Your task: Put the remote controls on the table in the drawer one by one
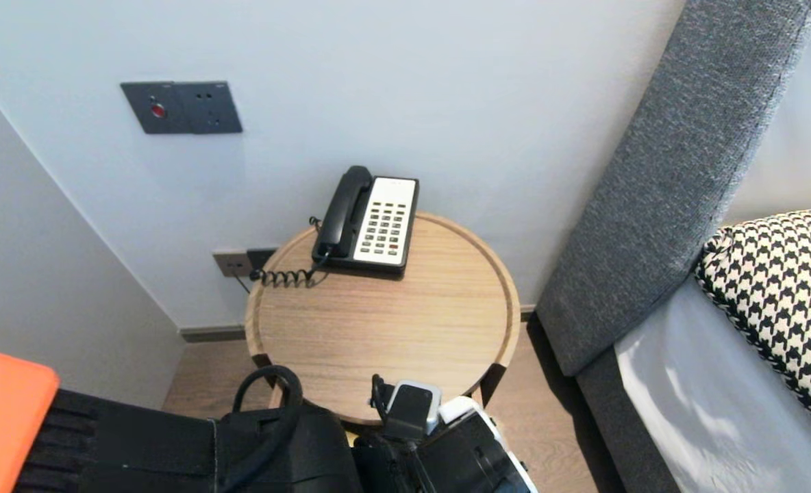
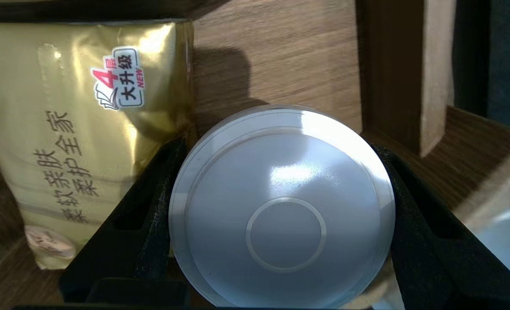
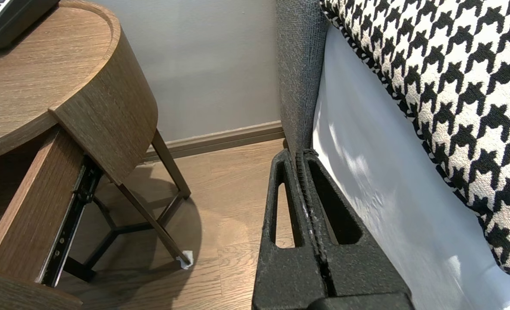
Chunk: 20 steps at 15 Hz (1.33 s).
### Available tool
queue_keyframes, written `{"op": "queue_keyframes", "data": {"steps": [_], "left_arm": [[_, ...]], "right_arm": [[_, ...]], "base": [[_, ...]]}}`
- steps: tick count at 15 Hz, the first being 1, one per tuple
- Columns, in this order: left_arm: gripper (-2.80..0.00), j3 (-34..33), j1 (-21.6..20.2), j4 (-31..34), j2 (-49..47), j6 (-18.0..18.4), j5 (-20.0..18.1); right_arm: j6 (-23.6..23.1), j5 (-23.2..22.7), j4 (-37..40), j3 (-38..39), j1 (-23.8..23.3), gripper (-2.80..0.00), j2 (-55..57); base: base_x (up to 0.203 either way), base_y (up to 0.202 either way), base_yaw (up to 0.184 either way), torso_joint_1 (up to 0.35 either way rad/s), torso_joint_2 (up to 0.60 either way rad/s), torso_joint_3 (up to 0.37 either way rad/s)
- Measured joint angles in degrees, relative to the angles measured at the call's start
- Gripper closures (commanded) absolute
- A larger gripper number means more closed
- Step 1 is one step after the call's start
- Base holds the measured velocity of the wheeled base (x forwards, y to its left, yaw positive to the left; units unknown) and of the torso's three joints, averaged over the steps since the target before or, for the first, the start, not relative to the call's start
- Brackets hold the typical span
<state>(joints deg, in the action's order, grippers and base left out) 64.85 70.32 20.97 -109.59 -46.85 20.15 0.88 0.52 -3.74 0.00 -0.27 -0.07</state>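
A white round disc-shaped object (image 2: 281, 206) with a ring moulded in its middle sits between the black fingers of my left gripper (image 2: 281, 146), and both pads press against its rim. It is held above a wooden drawer (image 2: 289, 56) with a gold tissue pack (image 2: 78, 129) in it. In the head view only the left wrist (image 1: 412, 411) shows, low at the front edge of the round table (image 1: 378, 329). My right gripper (image 3: 301, 155) hangs parked and shut beside the bed, with nothing in it.
A black-and-white telephone (image 1: 371, 222) stands at the back of the table. The pulled-out drawer's side (image 3: 31, 202) juts from under the tabletop. A grey headboard (image 1: 672, 171), white bed (image 1: 720, 383) and houndstooth pillow (image 1: 782, 287) fill the right. Walls close in behind and to the left.
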Motion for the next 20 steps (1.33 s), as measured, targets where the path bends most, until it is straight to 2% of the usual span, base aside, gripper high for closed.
{"op": "queue_keyframes", "data": {"steps": [3, 9, 20], "left_arm": [[0.0, 0.27, -1.03, -0.33, -1.4, -0.52, -0.19], [0.0, 0.8, -1.99, -1.97, -4.66, -1.79, -3.73], [0.0, 0.48, -4.31, -6.98, -10.09, -2.49, -3.27]], "right_arm": [[0.0, 0.0, 0.0, 0.0, 0.0, 0.0, 0.0], [0.0, 0.0, 0.0, 0.0, 0.0, 0.0, 0.0], [0.0, 0.0, 0.0, 0.0, 0.0, 0.0, 0.0]], "base": [[0.0, 0.0, 0.0, 0.0, 0.0, 0.0], [0.0, 0.0, 0.0, 0.0, 0.0, 0.0], [0.0, 0.0, 0.0, 0.0, 0.0, 0.0]]}}
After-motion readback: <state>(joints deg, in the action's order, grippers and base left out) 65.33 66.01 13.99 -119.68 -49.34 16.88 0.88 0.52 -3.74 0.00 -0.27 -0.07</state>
